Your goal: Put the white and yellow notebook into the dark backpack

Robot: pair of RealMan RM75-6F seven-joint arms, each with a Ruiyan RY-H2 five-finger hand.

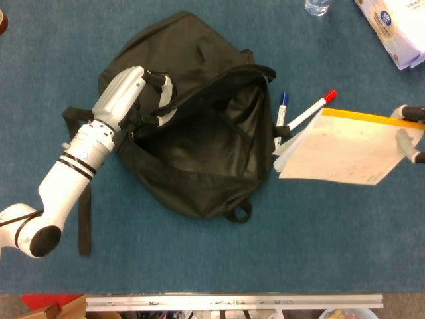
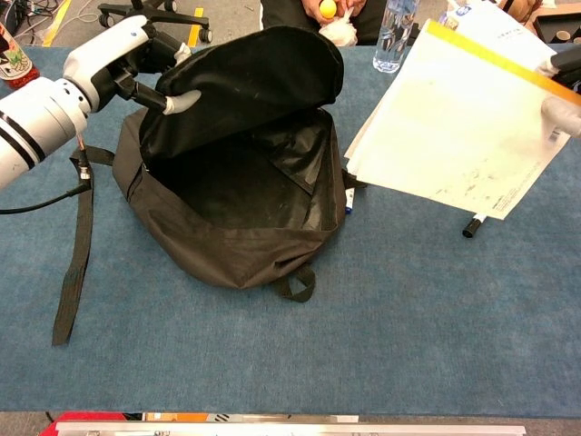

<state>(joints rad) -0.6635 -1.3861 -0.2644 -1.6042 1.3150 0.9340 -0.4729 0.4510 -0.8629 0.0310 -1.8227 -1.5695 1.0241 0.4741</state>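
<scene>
Two hands, one bag: left hand grips backpack flap, right hand pinches notebook.
Loose pages could snag the rim.

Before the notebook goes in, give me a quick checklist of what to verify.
1. Dark fabric backpack mouth open: ok.
2. Left hand holds the flap up: ok.
3. Right hand grips the white notebook with yellow spine: ok, at its far edge.
4. Notebook lined up with the opening: not ok, it hangs beside the backpack, over the table.
5. Loose pages contained: not ok, they fan out at the leading edge.
6. Red-capped marker and blue-capped marker clear of the path: cannot tell.
</scene>
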